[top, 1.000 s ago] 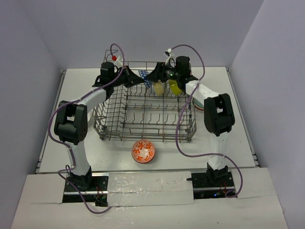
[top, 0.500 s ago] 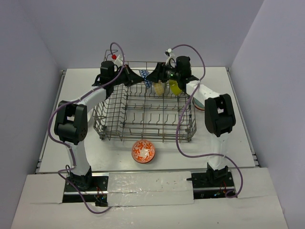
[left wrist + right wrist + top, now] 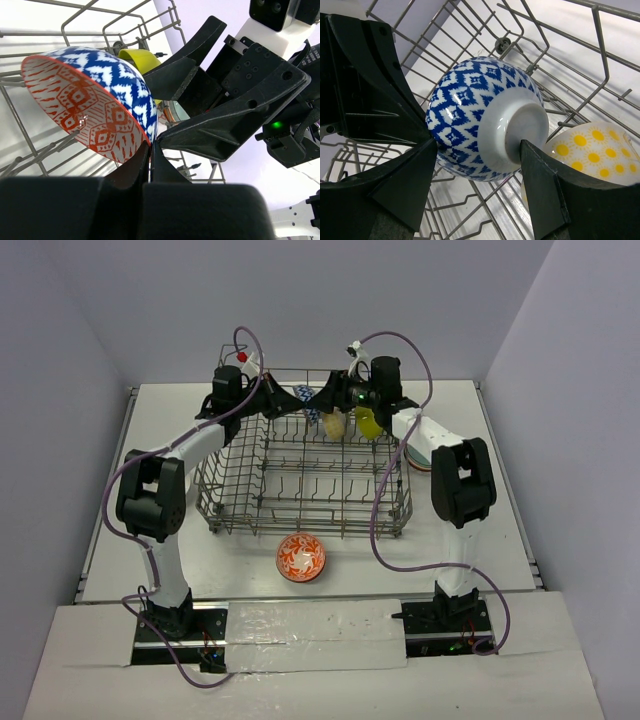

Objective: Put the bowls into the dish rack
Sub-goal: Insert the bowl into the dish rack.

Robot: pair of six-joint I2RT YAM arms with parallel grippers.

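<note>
A blue-white patterned bowl (image 3: 307,399) with a red-patterned inside (image 3: 95,100) hangs on its side over the far edge of the dish rack (image 3: 300,510). My left gripper (image 3: 150,145) is shut on its rim. My right gripper (image 3: 479,145) spans the same bowl (image 3: 480,115), with one finger on the foot and the other against the side. A pale yellow bowl (image 3: 592,150) with sun dots and a lime bowl (image 3: 368,422) stand in the rack's far row beneath the right gripper.
An orange-patterned bowl (image 3: 301,558) sits on the table in front of the rack. More bowls are stacked (image 3: 414,452) to the right of the rack, partly hidden by the right arm. The rack's upright tines fill its middle.
My left gripper's jaws have closed the last bit onto the bowl's rim. The left arm and bowl shifted slightly; the right gripper kept its width.
</note>
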